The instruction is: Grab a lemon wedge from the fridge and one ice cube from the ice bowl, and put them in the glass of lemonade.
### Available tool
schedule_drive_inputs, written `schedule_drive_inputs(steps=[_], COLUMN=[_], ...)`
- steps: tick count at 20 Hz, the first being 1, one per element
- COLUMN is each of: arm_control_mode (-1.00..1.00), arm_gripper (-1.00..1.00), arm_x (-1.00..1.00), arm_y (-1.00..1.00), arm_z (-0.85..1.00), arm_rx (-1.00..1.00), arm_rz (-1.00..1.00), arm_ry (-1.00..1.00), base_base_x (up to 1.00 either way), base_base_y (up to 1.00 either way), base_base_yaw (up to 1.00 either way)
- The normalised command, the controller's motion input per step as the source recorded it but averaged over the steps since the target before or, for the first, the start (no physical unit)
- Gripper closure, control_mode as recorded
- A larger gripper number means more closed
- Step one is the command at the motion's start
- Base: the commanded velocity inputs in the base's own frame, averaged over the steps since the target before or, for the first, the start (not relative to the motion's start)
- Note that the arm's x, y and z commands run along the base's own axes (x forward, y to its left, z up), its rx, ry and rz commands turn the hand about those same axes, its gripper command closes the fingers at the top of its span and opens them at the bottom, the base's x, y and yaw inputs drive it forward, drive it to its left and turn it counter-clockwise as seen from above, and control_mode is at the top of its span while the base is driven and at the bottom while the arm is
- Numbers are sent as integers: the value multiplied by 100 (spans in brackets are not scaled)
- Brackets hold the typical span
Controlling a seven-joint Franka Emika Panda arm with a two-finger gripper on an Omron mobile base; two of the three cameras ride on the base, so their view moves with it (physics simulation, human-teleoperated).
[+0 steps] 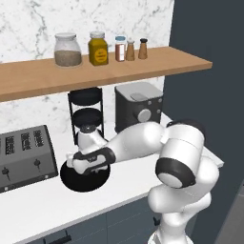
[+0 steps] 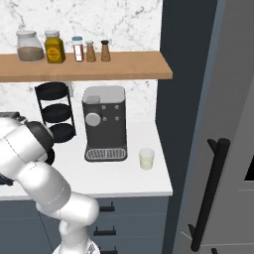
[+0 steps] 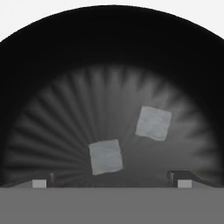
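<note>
Black and shallow, the ice bowl (image 1: 85, 180) was seen on the white counter (image 1: 43, 205) beside the toaster (image 1: 25, 157), with the gripper (image 3: 111, 178) poised directly over it. Two pale ice cubes (image 3: 105, 156) lay apart on its ribbed floor. The jaws were spread fully wide and nothing was held. The glass of lemonade (image 2: 146, 158) was set by the coffee machine (image 2: 104, 123), near the fridge (image 2: 218, 124).

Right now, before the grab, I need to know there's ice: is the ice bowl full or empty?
Neither: the ice bowl holds two ice cubes lying apart on its ribbed floor, seen in the hand view.
</note>
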Motion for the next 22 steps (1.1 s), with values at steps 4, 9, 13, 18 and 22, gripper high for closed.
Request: schedule_drive_inputs(steps=[4, 9, 13, 18, 22], arm_control_mode=[-100, -100, -100, -100, -100], arm_gripper=[-100, -100, -100, -100, -100], arm_x=[5, 11, 24, 30, 16], arm_y=[0, 0, 0, 1, 0], arm_z=[-23, -23, -15, -10, -3], arm_rx=[0, 0, 0, 0, 0], arm_rz=[-5, -5, -4, -3, -2], arm_ry=[0, 0, 0, 0, 0], base_base_x=[0, 0, 0, 0, 0], base_base_y=[0, 0, 0, 0, 0], base_base_yaw=[0, 0, 0, 0, 0])
